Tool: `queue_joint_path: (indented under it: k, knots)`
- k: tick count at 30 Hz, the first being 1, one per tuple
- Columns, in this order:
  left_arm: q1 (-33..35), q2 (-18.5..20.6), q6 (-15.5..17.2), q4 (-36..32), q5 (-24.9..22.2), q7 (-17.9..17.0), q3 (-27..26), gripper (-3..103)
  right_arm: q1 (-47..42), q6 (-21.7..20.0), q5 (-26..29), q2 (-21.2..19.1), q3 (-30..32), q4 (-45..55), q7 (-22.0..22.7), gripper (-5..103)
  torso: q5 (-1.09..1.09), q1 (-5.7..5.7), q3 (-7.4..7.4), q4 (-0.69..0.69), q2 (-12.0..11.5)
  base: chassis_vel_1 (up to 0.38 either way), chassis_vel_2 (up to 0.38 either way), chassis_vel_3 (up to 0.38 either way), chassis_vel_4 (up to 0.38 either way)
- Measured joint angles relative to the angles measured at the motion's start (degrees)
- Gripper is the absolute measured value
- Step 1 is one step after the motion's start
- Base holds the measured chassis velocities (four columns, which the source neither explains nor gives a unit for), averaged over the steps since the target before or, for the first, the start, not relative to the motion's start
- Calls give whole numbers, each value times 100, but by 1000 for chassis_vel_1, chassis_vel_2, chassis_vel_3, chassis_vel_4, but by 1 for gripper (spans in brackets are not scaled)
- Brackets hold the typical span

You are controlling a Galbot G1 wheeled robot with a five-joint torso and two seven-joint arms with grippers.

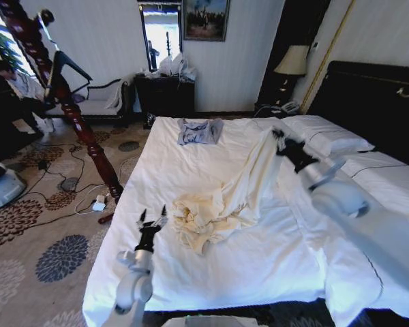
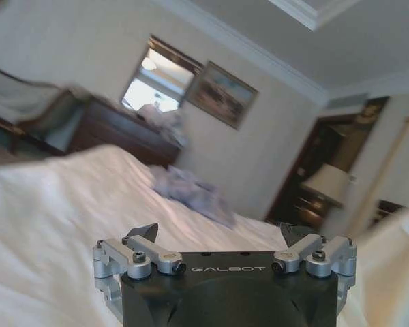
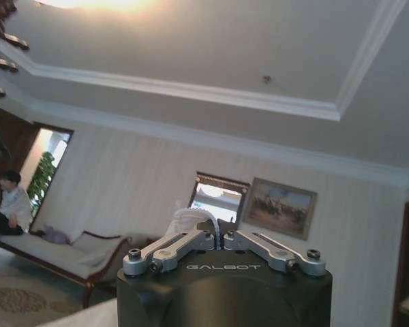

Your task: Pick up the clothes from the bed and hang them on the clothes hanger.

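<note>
Cream clothes (image 1: 225,197) lifted off bed (image 1: 259,259) — right gripper (image 1: 278,139) clamped, left gripper (image 1: 152,219) apart

Your right arm reaches forward over the bed, forearm angled up, wrist raised. Your right gripper (image 1: 278,138) sits at the arm's far end, lifted well above the duvet, its fingers (image 3: 191,240) drawn together on a fold of the clothes (image 1: 249,180), which hang from it. Your left arm is low at the near left corner, forearm pointing forward and upward. Your left gripper (image 1: 152,219) stands with its fingers (image 2: 142,231) spread wide apart, holding nothing.
</note>
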Motion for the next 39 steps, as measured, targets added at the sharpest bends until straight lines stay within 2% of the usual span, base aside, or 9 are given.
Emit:
queue_joint_path:
  k: [7,9,12,14,17,22,32,38,39]
  knots:
    - [-500,-66,71,357,54,27,735,100,403,0,604,-523,-5,374,-32,1,1,0,0,-1,1,0,0,0,0]
    - [-531,-47,71,364,93,28,824,100,423,1,650,-569,15,419,-31,1,0,-1,0,-2,0,0,0,0,0]
    - [-657,177,25,392,506,72,1329,100,540,4,924,-741,96,644,-9,1,0,-2,-1,-1,1,0,0,0,0]
    - [-667,202,18,395,556,77,1363,100,549,5,951,-750,103,665,-7,1,0,-2,-1,-1,1,0,0,0,0]
    - [-904,468,-107,660,1305,140,1707,100,594,5,1052,-761,139,806,44,1,0,-2,-1,0,1,0,0,0,0]
    - [-1293,493,-261,1190,1860,129,1818,100,607,2,1061,-694,141,852,77,1,0,-1,0,0,1,0,0,0,0]
    - [-1574,348,-265,1599,2418,107,1944,100,771,85,1140,-508,138,699,6,1,0,-1,0,-1,0,0,0,0,0]
    - [-1620,330,-265,1693,2421,66,1844,103,970,95,1154,-299,128,573,-3,1,-1,-1,-1,-1,0,0,0,0,0]
    - [-1607,338,-268,1671,2407,66,1827,100,999,95,1154,-272,125,536,-5,1,-1,-1,0,-1,0,0,0,0,0]
